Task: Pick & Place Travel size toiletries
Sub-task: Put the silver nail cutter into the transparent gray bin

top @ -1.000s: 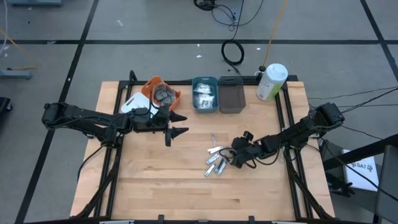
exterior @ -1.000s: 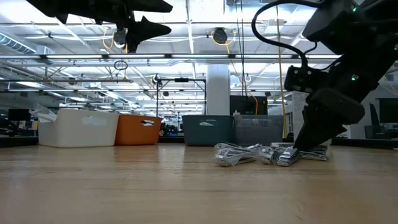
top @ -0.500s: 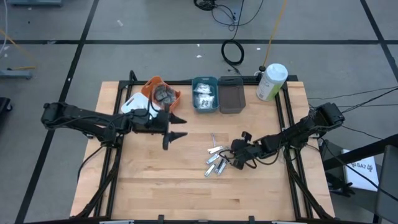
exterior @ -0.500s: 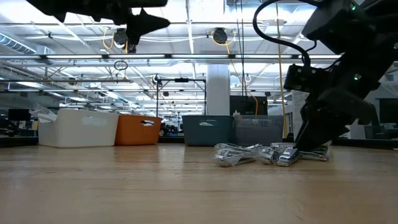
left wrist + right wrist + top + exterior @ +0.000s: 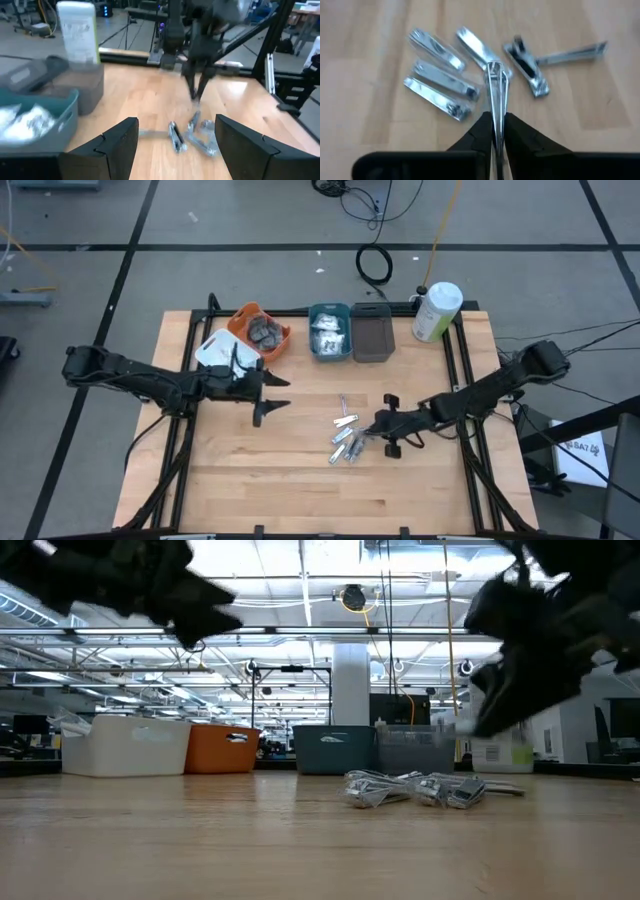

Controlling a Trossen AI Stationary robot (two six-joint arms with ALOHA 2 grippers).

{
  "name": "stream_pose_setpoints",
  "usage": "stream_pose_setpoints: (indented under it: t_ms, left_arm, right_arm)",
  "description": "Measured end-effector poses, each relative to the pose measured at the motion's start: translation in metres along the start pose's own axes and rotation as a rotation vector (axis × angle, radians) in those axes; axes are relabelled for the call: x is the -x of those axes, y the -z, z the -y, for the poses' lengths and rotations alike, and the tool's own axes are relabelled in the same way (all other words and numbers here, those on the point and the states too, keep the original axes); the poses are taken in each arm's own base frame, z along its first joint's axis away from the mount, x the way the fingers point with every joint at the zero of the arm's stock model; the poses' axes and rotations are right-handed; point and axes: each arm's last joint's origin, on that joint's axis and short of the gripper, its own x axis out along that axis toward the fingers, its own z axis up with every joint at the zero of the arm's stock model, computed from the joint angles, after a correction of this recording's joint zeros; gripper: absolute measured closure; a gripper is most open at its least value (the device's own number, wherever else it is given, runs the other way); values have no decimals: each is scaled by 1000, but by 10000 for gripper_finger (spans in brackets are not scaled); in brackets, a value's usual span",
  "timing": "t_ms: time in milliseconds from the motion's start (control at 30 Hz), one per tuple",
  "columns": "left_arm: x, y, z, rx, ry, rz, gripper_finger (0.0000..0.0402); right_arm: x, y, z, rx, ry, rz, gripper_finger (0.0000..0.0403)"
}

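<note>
Silver clippers [image 5: 347,442] on wooden table [image 5: 250,480], grey floor [image 5: 150,240]

This is a large industrial robotics lab or workshop hall. The low view looks across a wooden table [image 5: 300,840] into a wide open room with a high ceiling of steel trusses [image 5: 300,635], rows of strip lights [image 5: 290,560] and hanging cables [image 5: 448,630], a white pillar [image 5: 350,685] and dark equipment racks behind it. From above, the table sits in a black metal frame [image 5: 455,355] on a grey concrete floor [image 5: 250,240] marked with dark lines, with loose coiled cables [image 5: 374,265] lying on it. The left wrist view shows more black stands [image 5: 280,45] and cluttered benches in the background.
</note>
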Motion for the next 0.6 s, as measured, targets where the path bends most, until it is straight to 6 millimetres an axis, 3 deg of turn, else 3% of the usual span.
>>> stream_pose_setpoints:
  t_ms: [400,600]
  left_arm:
    - [55,58,-6,60,28,139,147]
    - [56,61,-6,82,10,96,146]
  right_arm:
    - [49,-23,-2,98,-96,224,378]
    - [66,-26,0,145,-163,307,382]
